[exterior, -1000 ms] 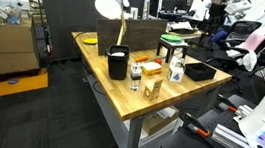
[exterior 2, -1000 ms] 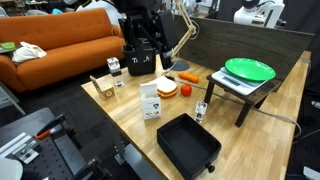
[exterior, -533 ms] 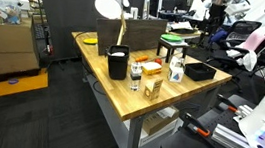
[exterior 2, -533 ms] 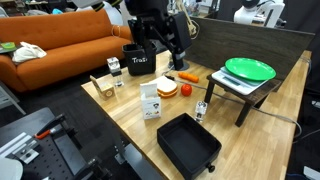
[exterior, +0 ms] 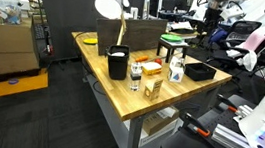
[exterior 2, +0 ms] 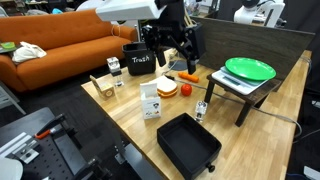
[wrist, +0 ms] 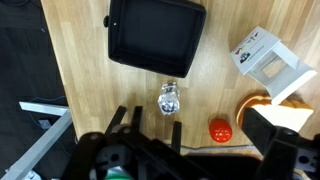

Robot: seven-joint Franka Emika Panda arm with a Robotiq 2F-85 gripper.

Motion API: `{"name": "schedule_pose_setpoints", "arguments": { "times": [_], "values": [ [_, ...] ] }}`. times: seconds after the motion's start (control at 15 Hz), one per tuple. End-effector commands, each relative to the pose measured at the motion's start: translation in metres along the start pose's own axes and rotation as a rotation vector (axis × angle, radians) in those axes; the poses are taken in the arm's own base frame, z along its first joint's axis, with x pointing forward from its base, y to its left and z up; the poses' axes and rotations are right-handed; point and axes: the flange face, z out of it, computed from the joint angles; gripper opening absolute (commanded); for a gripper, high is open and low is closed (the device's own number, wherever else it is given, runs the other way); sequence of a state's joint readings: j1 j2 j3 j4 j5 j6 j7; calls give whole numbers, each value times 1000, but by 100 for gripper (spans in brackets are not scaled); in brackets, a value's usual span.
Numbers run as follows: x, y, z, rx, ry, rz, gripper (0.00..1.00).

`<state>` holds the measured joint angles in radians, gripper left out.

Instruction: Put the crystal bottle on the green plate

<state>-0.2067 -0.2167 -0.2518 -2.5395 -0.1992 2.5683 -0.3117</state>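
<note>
The crystal bottle is small and clear and stands upright on the wooden table, near the black tray and the white box. In the wrist view the bottle is just below the tray. The green plate lies on a small raised stand at the table's far right. My gripper hangs open and empty above the back of the table, well above the bottle. In the wrist view its dark fingers fill the bottom edge.
A black bin stands at the back, with a small carton and another bottle to its left. A sandwich, a red object and a carrot-like thing lie near the bottle. A sofa stands beyond the table.
The arm has moved a little to the right. Nothing on the table has moved.
</note>
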Motion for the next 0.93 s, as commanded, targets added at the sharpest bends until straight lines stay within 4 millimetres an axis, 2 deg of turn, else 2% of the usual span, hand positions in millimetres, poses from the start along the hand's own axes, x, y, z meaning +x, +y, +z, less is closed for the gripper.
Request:
{"name": "schedule_pose_setpoints", "arguments": {
  "times": [0.0, 0.33, 0.53, 0.87],
  "values": [
    [0, 0, -1, -1, 1, 1, 100],
    [0, 0, -2, 0, 2, 1, 100],
    [9, 8, -2, 0, 17, -27, 100],
    [31, 23, 21, 128, 39, -73, 100]
  ]
}}
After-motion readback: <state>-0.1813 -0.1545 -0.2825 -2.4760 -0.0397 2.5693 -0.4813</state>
